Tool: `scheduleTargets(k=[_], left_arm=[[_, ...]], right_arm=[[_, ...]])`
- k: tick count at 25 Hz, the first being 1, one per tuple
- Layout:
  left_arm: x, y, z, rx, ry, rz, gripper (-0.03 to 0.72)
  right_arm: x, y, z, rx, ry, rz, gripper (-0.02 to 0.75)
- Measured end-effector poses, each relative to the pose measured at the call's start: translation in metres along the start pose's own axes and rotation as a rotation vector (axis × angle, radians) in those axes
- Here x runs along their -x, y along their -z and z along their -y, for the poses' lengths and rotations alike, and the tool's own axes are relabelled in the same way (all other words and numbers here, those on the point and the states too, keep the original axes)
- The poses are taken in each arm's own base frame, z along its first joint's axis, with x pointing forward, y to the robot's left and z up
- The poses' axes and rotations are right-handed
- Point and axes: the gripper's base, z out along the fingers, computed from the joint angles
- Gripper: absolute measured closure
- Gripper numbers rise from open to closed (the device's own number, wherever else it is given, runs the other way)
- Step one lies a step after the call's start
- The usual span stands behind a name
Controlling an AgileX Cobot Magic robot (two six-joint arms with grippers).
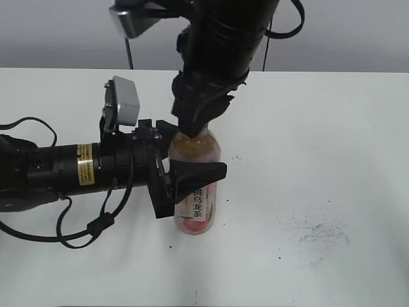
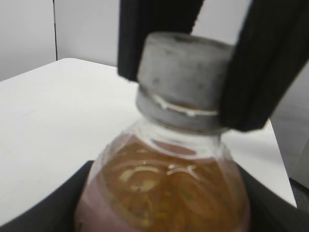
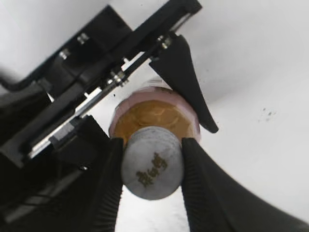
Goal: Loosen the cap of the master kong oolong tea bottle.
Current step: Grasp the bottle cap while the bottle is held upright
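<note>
The master kong oolong tea bottle stands upright on the white table, with amber tea and a pink label. My left gripper is shut on its body from the left side; its fingers flank the bottle's shoulder in the left wrist view. My right gripper comes down from above and is shut on the grey-white cap, one finger on each side. The cap also shows in the left wrist view, between the two dark fingers. In the exterior view the cap is hidden by the right gripper.
The white table spreads around the bottle. A patch of dark scuff marks lies at the front right. The left arm lies low across the table's left side.
</note>
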Motion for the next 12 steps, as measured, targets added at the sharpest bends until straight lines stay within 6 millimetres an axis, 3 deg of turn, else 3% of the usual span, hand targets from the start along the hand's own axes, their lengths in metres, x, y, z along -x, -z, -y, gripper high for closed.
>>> scheduleTargets(k=[12], left_arm=[[-0.0002, 0.0000, 0.0019, -0.021, -0.025, -0.002, 0.240]], right_arm=[[0.0003, 0.0005, -0.0022, 0.020, 1.160, 0.021, 0.458]])
